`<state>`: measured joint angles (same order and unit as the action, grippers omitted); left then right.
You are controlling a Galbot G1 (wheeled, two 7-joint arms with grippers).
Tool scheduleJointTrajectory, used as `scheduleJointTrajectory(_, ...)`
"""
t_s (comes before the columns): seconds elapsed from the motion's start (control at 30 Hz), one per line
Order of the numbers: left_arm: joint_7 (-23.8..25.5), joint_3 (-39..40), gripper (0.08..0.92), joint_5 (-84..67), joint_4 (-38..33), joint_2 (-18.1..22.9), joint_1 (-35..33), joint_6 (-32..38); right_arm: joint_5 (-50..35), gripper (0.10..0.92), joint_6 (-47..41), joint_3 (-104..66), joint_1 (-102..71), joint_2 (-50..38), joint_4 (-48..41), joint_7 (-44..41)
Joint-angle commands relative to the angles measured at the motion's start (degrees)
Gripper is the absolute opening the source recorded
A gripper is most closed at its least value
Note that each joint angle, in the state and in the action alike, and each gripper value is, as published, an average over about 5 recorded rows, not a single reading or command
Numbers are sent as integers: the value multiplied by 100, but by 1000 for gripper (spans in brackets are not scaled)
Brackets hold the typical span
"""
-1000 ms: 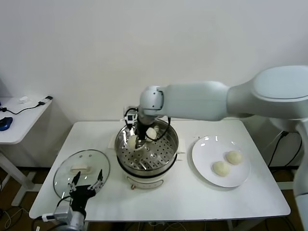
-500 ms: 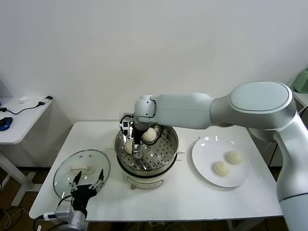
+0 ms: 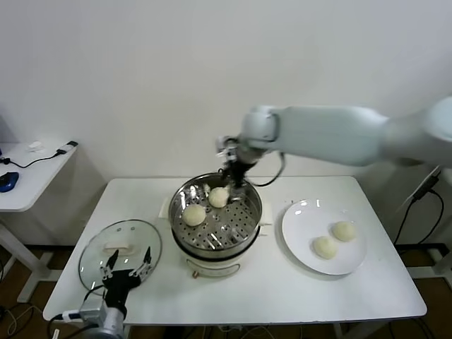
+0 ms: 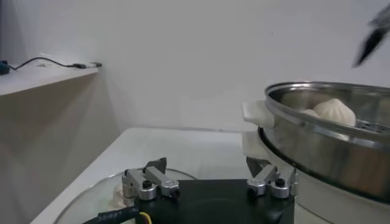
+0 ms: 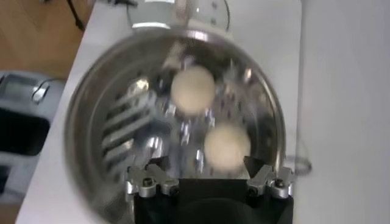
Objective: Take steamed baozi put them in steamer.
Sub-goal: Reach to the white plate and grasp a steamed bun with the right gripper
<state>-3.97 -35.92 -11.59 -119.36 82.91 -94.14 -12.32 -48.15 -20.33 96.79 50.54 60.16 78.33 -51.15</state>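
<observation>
Steamer (image 3: pixel 215 219), round shiny stainless-steel pot with perforated tray on white base, mid white table (image 3: pixel 282 289). Two cream-white domed baozi inside: one left (image 3: pixel 194 215), one toward far rim (image 3: pixel 219 197). Two more baozi (image 3: pixel 324 246) (image 3: pixel 344 230) on flat white plate (image 3: pixel 300 226) right of steamer. Right hand (image 3: pixel 233 166) above steamer's far rim, fingers spread wide, holding nothing. Left hand (image 3: pixel 127 272) at near left over round glass lid (image 3: pixel 95 258), open, empty.
</observation>
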Motion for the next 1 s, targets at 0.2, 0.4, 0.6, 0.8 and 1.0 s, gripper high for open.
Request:
scheduleJointTrajectory(0.2,0,-27,823,-13,9,-20,11,11,2129,823,369,1048,-479,-2796,689,-305)
scheduleJointTrajectory(0.4,-4,-80,823,-38,10,-16,2,1,2466,823,254,101,-1805,-2742,11,-116)
scheduleJointTrajectory(0.6,-4,-93,823,-27,10,20,-22,4,2593,823,140,-740,-2682,-2447,-418,59)
scheduleJointTrajectory(0.8,-14,-133,823,-33,32,17,-53,20,2610,823,97,-1252,-3215,-2027,-864,189)
scheduleJointTrajectory(1.0,-19,-163,823,-54,35,18,-61,15,2649,823,90,-1513,-3510,-1733,-1154,192)
